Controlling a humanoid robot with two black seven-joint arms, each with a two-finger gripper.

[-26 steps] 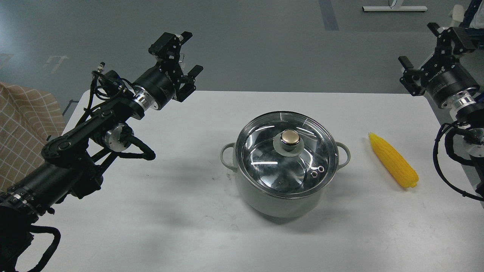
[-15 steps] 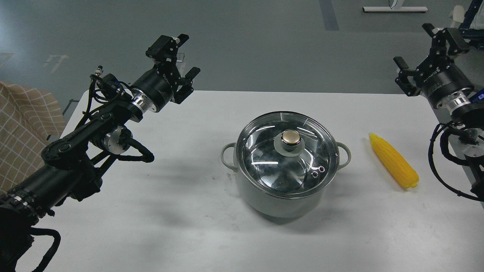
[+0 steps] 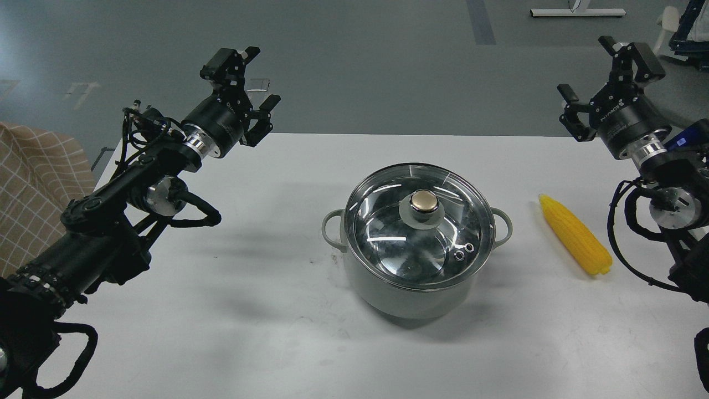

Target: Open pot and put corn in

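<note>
The pale grey-green pot [image 3: 410,296] stands at the middle of the white table [image 3: 249,310]. A round glass lid [image 3: 388,221] with a brass-coloured knob [image 3: 425,200] sits on it, closed. The yellow corn [image 3: 576,234] lies on the table to the right of the pot, tapered end pointing away. My left gripper [image 3: 260,77] is open and empty, raised above the table's far left edge. My right gripper [image 3: 587,69] is open and empty, raised beyond the table's far right corner, above and behind the corn.
A beige checked cloth [image 3: 33,188] lies at the left, off the table. Grey floor lies beyond the table's far edge. A white stand base [image 3: 576,12] sits far back on the floor.
</note>
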